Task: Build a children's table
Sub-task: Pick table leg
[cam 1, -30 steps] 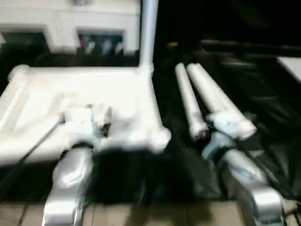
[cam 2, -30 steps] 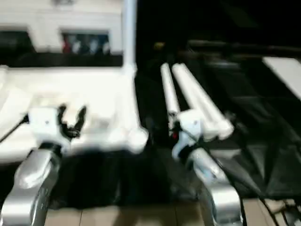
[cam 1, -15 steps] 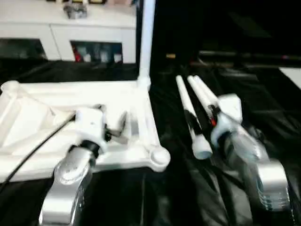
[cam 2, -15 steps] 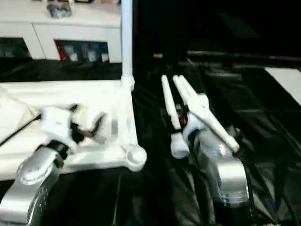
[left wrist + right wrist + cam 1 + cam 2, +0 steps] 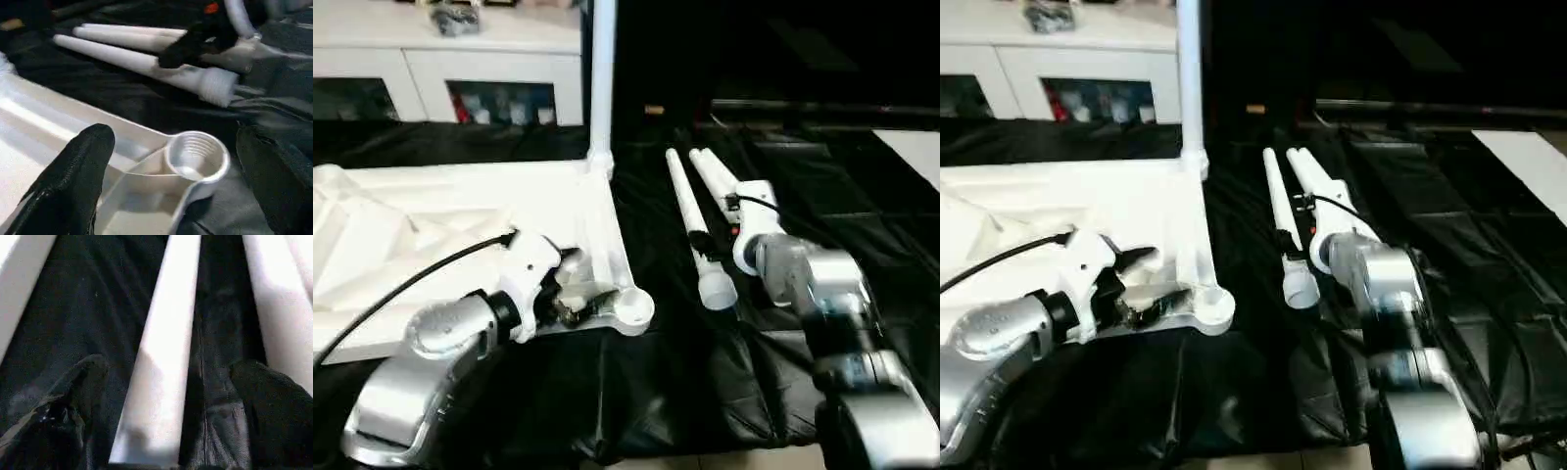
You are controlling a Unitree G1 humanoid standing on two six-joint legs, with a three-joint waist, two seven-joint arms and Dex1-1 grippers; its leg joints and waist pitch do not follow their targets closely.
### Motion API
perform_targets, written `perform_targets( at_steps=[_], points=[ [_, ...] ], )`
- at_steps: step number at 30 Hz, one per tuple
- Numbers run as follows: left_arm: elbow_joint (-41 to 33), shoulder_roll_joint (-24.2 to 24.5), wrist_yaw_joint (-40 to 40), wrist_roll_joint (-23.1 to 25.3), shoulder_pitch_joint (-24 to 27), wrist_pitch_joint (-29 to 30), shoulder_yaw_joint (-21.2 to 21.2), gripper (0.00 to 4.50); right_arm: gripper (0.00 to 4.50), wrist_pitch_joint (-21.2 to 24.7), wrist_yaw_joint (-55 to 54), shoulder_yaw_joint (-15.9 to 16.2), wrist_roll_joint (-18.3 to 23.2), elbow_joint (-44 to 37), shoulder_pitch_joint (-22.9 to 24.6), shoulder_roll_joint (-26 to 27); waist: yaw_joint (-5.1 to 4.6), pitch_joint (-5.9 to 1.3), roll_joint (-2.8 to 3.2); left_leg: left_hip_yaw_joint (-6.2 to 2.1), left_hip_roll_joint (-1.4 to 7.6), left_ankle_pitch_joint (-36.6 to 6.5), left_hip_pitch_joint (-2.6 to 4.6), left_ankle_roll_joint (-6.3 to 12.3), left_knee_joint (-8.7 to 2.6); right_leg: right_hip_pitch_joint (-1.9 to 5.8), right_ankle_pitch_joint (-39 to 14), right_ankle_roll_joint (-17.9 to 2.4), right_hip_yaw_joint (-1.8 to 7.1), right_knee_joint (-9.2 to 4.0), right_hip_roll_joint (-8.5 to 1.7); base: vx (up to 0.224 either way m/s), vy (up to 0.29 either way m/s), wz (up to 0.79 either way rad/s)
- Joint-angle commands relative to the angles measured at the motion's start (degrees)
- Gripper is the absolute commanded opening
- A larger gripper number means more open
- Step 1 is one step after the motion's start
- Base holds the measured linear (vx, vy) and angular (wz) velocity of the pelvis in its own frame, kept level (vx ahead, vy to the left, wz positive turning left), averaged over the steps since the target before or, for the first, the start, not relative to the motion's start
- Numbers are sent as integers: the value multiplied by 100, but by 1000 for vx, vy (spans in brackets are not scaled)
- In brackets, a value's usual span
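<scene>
You've got black sheet [image 5: 705, 372] covering work surface, white cabinet [image 5: 450, 59] with glass doors behind, far right dark.

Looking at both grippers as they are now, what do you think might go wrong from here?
1. The open right gripper straddles one loose leg; a second leg lies close beside it, so closing may nudge or catch it.
2. The open left gripper hangs at the corner socket; a bump might shift the tabletop on the black sheet.
</scene>
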Motion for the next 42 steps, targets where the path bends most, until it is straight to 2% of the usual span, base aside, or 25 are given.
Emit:
perform_targets(
  at_steps=[1,2,3,4,6,7,8,10,12,16,20,24,27,30,31,32,33,34,35,36,37,38,40,41,42],
  points=[
    [-202,128,-118,-119,-66,184,-75,449,434,35,109,-91,27,424,-242,-6,19,-335,11,-154,457,-1421,144,-415,-509,97,-638,-1265,267,-431,-541,0,0,0],
    [-226,149,-124,-148,-73,222,-72,449,434,37,153,-107,39,553,-301,-2,21,-345,12,-129,461,-1180,116,-362,-501,118,-429,-1283,260,-409,-524,0,0,0],
    [-255,156,-117,-171,-74,257,-77,450,421,41,166,-158,69,644,-342,7,33,-359,17,-117,468,-1057,122,-336,-491,120,-281,-1291,256,-397,-522,0,0,0],
    [-280,179,-123,-214,-83,303,-79,450,406,3,181,-199,88,792,-412,12,47,-375,1,-75,473,-771,130,-233,-464,121,120,-1350,251,-368,-508,0,0,0],
    [-339,178,-107,-268,-81,373,-95,450,399,24,276,-269,165,946,-474,10,66,-368,-18,-34,480,-674,133,-141,-449,114,228,-1397,251,-374,-503,0,0,0],
    [-356,177,-102,-280,-80,389,-101,450,399,34,295,-286,184,981,-488,8,71,-368,-16,-19,487,-685,145,-127,-444,107,217,-1402,255,-371,-500,0,0,0],
    [-415,188,-102,-328,-97,478,-122,450,375,-6,379,-287,210,1233,-585,-24,84,-370,-21,3,500,-721,168,-123,-438,93,134,-1426,254,-374,-501,0,0,0],
    [-439,201,-114,-347,-114,529,-142,450,358,-42,446,-318,240,1421,-634,-37,96,-362,-27,14,512,-798,165,-164,-449,92,-53,-1418,252,-377,-497,0,0,0],
    [-458,198,-129,-354,-152,608,-159,450,353,-154,573,-302,217,1703,-720,-71,116,-333,-32,34,531,-1048,187,-281,-472,58,-418,-1360,262,-413,-495,0,0,0],
    [-468,197,-75,-356,-215,650,-191,450,316,-318,686,-283,157,2076,-855,-137,135,-320,-22,26,539,-1408,223,-514,-493,24,-803,-1273,269,-427,-498,0,0,0],
    [-430,136,73,-260,-308,662,-254,450,277,-433,701,-340,116,2367,-979,-195,174,-312,-58,34,540,-1349,216,-529,-496,25,-727,-1244,281,-434,-504,0,0,0],
    [-399,78,204,-307,-361,689,-119,450,246,-521,689,-368,142,2559,-1071,-165,177,-326,-86,41,541,-1178,201,-472,-487,41,-527,-1271,272,-414,-512,0,0,0],
    [-337,82,282,-256,-290,622,-49,450,215,-591,666,-409,172,2634,-1076,-121,178,-333,-62,44,538,-1119,202,-447,-480,44,-340,-1301,270,-401,-494,0,0,0],
    [-197,22,419,-158,-211,423,41,450,193,-756,644,-499,235,2723,-1073,-66,176,-325,-65,39,544,-1253,206,-455,-491,40,-490,-1288,271,-422,-499,0,0,0],
    [-136,-124,538,-244,-257,534,130,450,190,-796,652,-542,273,2732,-1081,-54,193,-329,-3,30,540,-1294,212,-493,-489,35,-505,-1294,270,-408,-508,0,0,0],
    [-63,-242,680,-275,-337,643,209,450,187,-829,666,-558,292,2702,-1084,-46,181,-321,16,29,541,-1365,212,-528,-499,28,-524,-1297,270,-417,-496,0,0,0],
    [37,-362,833,-313,-445,768,300,450,186,-860,688,-576,313,2690,-1104,-38,183,-331,-31,33,547,-1471,232,-581,-500,29,-502,-1325,271,-417,-490,0,0,0],
    [511,-592,1067,-305,-758,627,467,450,186,-987,624,-734,429,2688,-1151,-25,197,-327,50,30,525,-1546,228,-605,-495,17,-552,-1315,278,-429,-492,0,0,0],
    [718,-675,1176,-249,-875,492,492,450,185,-1128,597,-848,509,2669,-1140,-24,226,-341,23,26,527,-1593,253,-595,-490,23,-577,-1299,281,-444,-504,0,0,0],
    [751,-687,1192,-240,-894,472,497,450,185,-1170,600,-877,533,2644,-1126,-21,226,-341,23,26,527,-1593,253,-595,-490,23,-577,-1299,281,-444,-504,0,0,0],
    [1118,-869,1426,-197,-1136,385,588,450,185,-1656,646,-1189,803,2323,-962,29,231,-335,8,17,540,-1594,217,-575,-507,49,-576,-1274,283,-452,-518,0,0,0],
    [1316,-1026,1578,-253,-1309,412,697,450,184,-1867,752,-1322,956,2090,-869,83,263,-355,41,29,550,-1490,240,-554,-482,39,-434,-1254,286,-439,-531,0,0,0],
    [1433,-1175,1676,-357,-1436,464,797,450,184,-1996,899,-1415,1084,1860,-774,129,288,-376,3,38,540,-1107,208,-396,-474,86,67,-1301,271,-400,-510,0,0,0],
    [1587,-1426,1797,-616,-1649,695,1001,450,184,-1991,1115,-1534,1310,1402,-582,219,295,-378,72,47,539,-1013,216,-373,-455,81,252,-1317,276,-376,-499,0,0,0],
    [1708,-1748,1856,-958,-1901,898,1160,450,184,-1781,1444,-1690,1718,566,-191,343,314,-392,112,42,541,-939,235,-343,-444,70,423,-1315,267,-378,-496,0,0,0]
  ],
)
